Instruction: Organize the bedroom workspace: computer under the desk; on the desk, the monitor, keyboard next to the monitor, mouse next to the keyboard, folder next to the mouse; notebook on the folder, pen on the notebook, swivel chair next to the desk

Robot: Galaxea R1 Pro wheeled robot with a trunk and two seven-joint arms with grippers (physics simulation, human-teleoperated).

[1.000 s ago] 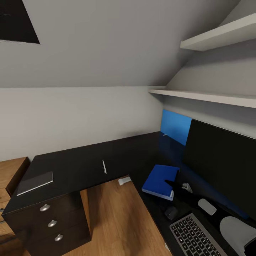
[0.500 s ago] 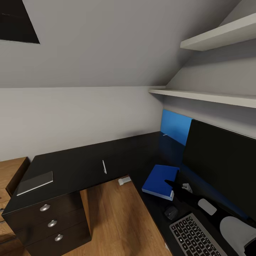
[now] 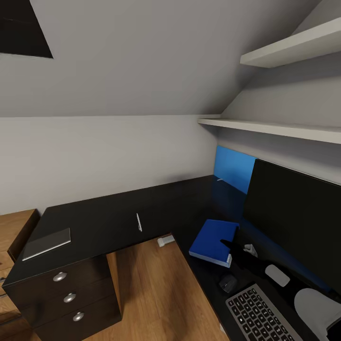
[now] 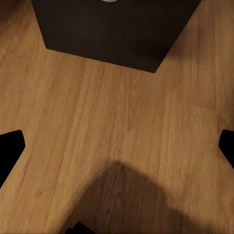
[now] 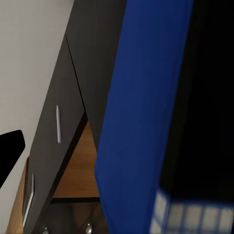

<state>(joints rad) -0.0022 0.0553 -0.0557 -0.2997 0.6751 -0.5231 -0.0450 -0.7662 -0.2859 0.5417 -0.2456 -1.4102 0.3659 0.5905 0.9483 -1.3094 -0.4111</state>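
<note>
The black desk (image 3: 109, 215) runs in an L. On its right wing lies the blue folder (image 3: 213, 240), in front of the monitor (image 3: 293, 218). Nearer me are the dark mouse (image 3: 228, 283) and the keyboard (image 3: 263, 315). My right gripper (image 3: 235, 248) hovers at the folder's right edge, open; the folder (image 5: 146, 112) lies close below it, with one fingertip (image 5: 9, 151) beside it. On the left wing lie the grey notebook (image 3: 46, 243) and the white pen (image 3: 139, 221). My left gripper (image 4: 117, 151) is open over the wood floor. The swivel chair is out of view.
Dark drawers (image 3: 66, 296) with round knobs sit under the desk's left end, beside a light wood cabinet (image 3: 14, 232). A blue back panel (image 3: 234, 168) stands behind the monitor. Two white shelves (image 3: 270, 127) jut from the sloped wall above. Wood floor (image 3: 151, 293) lies inside the L.
My right arm's white parts have slid very slightly to the right. The folder, pen and notebook lie where they were.
</note>
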